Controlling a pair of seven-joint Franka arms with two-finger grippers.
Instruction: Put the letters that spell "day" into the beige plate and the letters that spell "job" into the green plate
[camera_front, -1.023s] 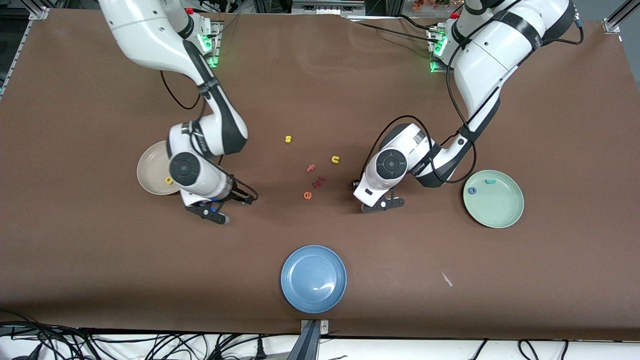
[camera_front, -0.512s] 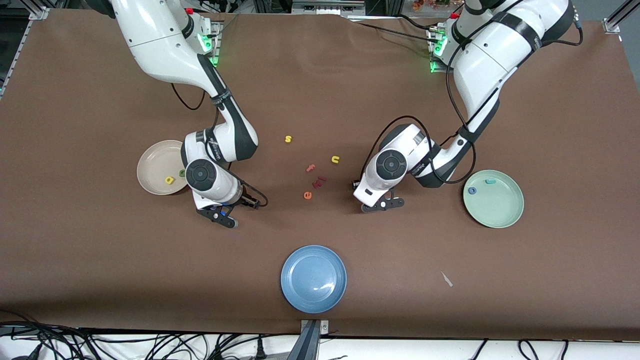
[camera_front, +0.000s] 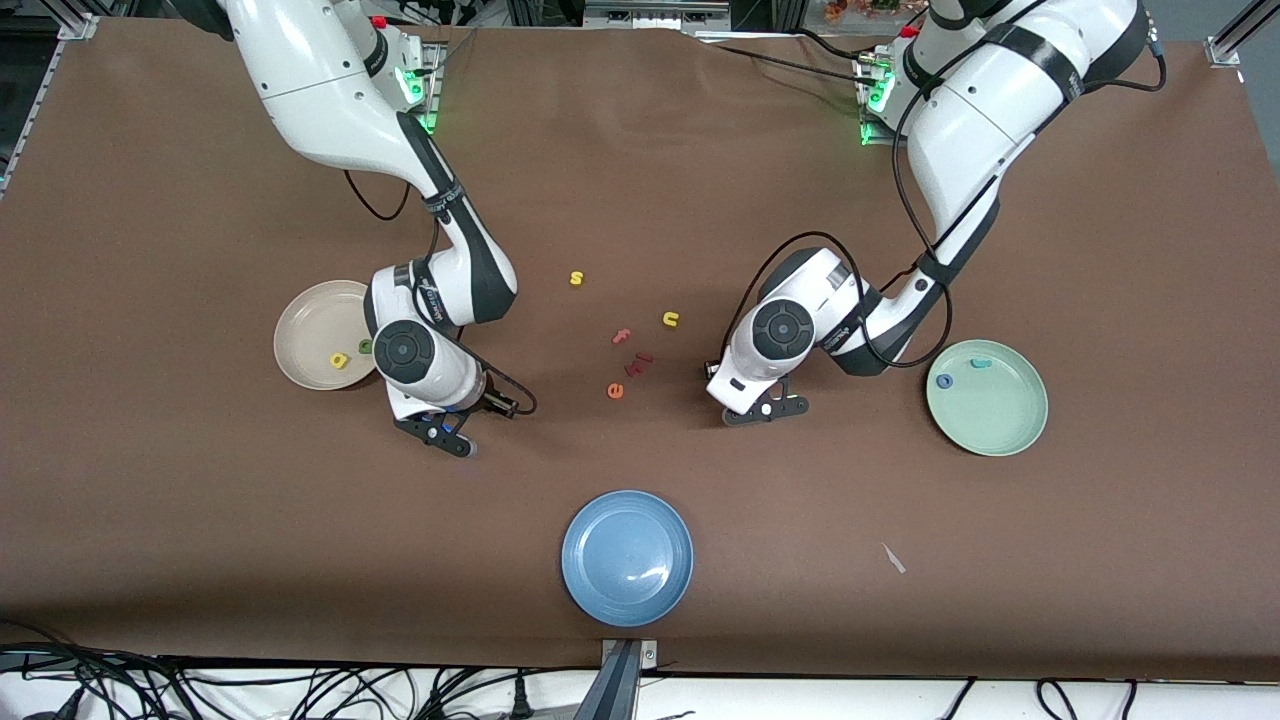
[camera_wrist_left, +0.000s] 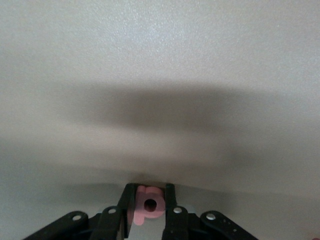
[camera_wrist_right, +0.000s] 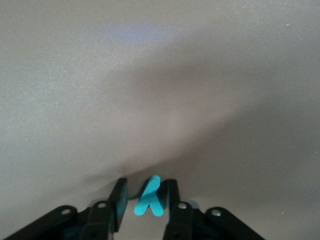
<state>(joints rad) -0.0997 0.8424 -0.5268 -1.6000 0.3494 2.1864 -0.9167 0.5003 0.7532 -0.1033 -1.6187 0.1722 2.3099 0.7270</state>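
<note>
The salmon "b" (camera_wrist_left: 149, 205) is clamped in the left gripper (camera_wrist_left: 150, 192), low over the worktop (camera_front: 640, 170), toward the left arm's end from the blue plate (camera_front: 600, 520). The green plate (camera_front: 1000, 425) lies further that way, so this arm is the nearer one. The teal "y" (camera_wrist_right: 149, 197) is framed by the right gripper (camera_wrist_right: 146, 187) toward the right arm's end. It is not gripped yet. The beige plate (camera_front: 305, 330) lies just beside.
</note>
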